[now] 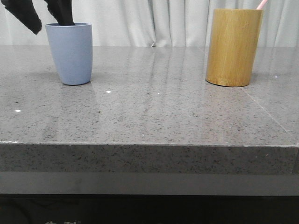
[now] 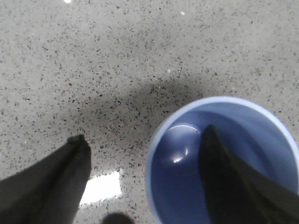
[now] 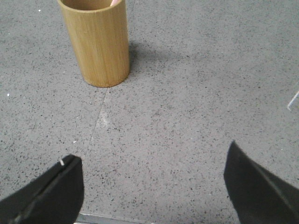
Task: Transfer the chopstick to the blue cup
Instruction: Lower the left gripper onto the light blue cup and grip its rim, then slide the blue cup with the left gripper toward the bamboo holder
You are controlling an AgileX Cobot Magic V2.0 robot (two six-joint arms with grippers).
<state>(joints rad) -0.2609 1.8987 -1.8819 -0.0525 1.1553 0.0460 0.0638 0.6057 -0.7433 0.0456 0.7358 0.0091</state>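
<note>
The blue cup (image 1: 70,53) stands at the table's far left, and its inside (image 2: 182,186) holds nothing. My left gripper (image 1: 53,27) hangs open over it: one finger (image 2: 229,177) is over the cup's mouth, the other (image 2: 60,182) outside its wall. At the far right stands a tan bamboo holder (image 1: 233,46). The pink chopstick (image 1: 262,3) sticks out of its top; the rest is hidden inside. A sliver of the chopstick (image 3: 113,2) shows at the holder's (image 3: 100,42) rim. My right gripper (image 3: 151,151) is open over bare table, nearer me than the holder.
The grey speckled table (image 1: 154,112) has a seam running past the holder (image 3: 100,116). Its front edge (image 1: 149,145) lies close to my right gripper (image 3: 107,218). A white curtain (image 1: 154,21) hangs behind the table. Between cup and holder is bare stone.
</note>
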